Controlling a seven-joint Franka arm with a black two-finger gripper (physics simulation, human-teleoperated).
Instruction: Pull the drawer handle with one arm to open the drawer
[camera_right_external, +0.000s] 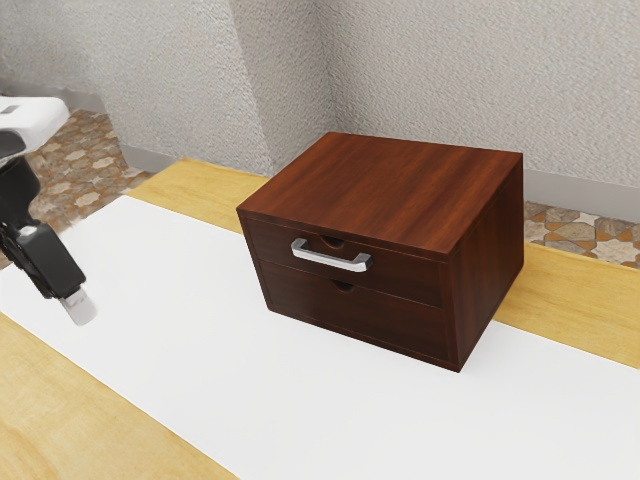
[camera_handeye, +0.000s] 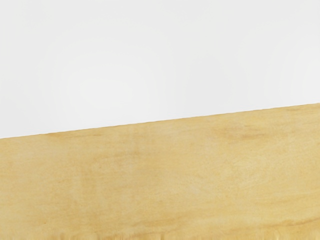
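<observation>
A dark wooden cabinet (camera_right_external: 400, 195) with two drawers stands on the white mat, right of centre in the exterior view. The top drawer (camera_right_external: 400, 268) carries a silver bar handle (camera_right_external: 330, 257) on its front and sits flush with the cabinet face. The lower drawer (camera_right_external: 360, 312) has only a small notch and is also flush. My gripper (camera_right_external: 79, 305) hangs low over the mat at the exterior view's far left, well away from the handle and holding nothing.
A white mat (camera_right_external: 250, 380) (camera_handeye: 160, 55) covers the middle of the light wooden table (camera_right_external: 60, 420) (camera_handeye: 160, 180). Under my hand in the wrist view, the mat's edge meets bare wood. A grey wall and tiled floor lie behind.
</observation>
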